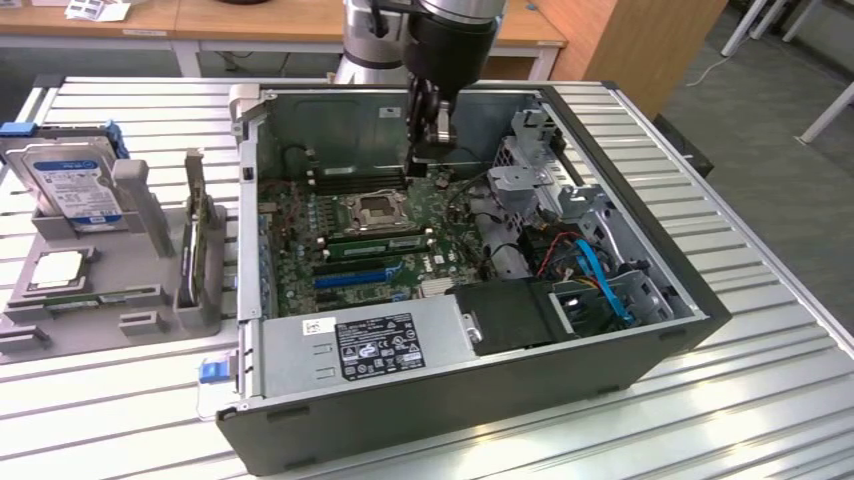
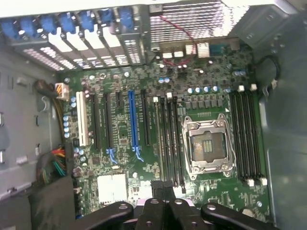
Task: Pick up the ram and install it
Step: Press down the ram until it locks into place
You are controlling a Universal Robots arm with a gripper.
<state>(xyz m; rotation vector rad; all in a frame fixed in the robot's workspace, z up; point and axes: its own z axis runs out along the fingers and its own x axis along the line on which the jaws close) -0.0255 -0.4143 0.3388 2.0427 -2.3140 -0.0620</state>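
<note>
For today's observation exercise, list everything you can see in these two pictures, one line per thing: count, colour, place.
computer case: one, dark grey, open on the slatted metal table.
motherboard: one, green, on the case floor.
ram: two, green sticks, one lying in a slot beside the processor socket, one in the grey holder.
long expansion slot: one, blue, on the motherboard.
memory slots: several, black, either side of the socket.
power supply: one, silver with black label, at the case's near wall.
hard drive: one, silver and blue, upright in the grey holder at the exterior view's left.
processor chip: one, silver, in the holder.
gripper: one, black, shut, above the motherboard.
</note>
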